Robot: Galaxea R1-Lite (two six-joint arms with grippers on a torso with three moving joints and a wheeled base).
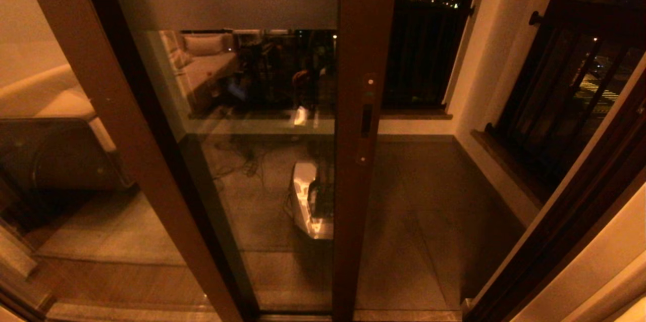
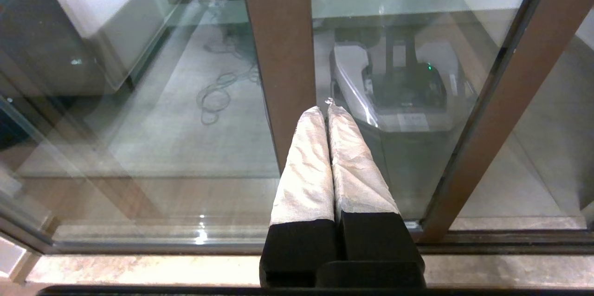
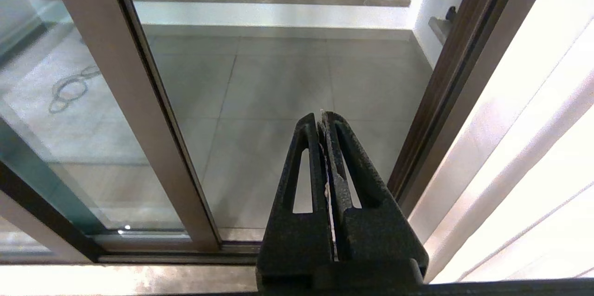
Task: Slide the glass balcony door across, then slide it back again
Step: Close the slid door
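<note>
The glass balcony door [image 1: 262, 110] has a dark brown frame and a frosted horizontal band.

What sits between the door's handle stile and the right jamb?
Nothing: between the door stile and jamb lies open gap onto bare balcony floor, head view.

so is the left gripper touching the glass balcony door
Cannot tell. In the left wrist view the shut left gripper overlaps the glass balcony door stile, but no gap or contact shows plainly.

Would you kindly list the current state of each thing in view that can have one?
glass balcony door: slid partly across, doorway beside it open to the balcony.
left gripper: shut, empty, clear of the door.
right gripper: shut, empty, facing the open gap.
</note>
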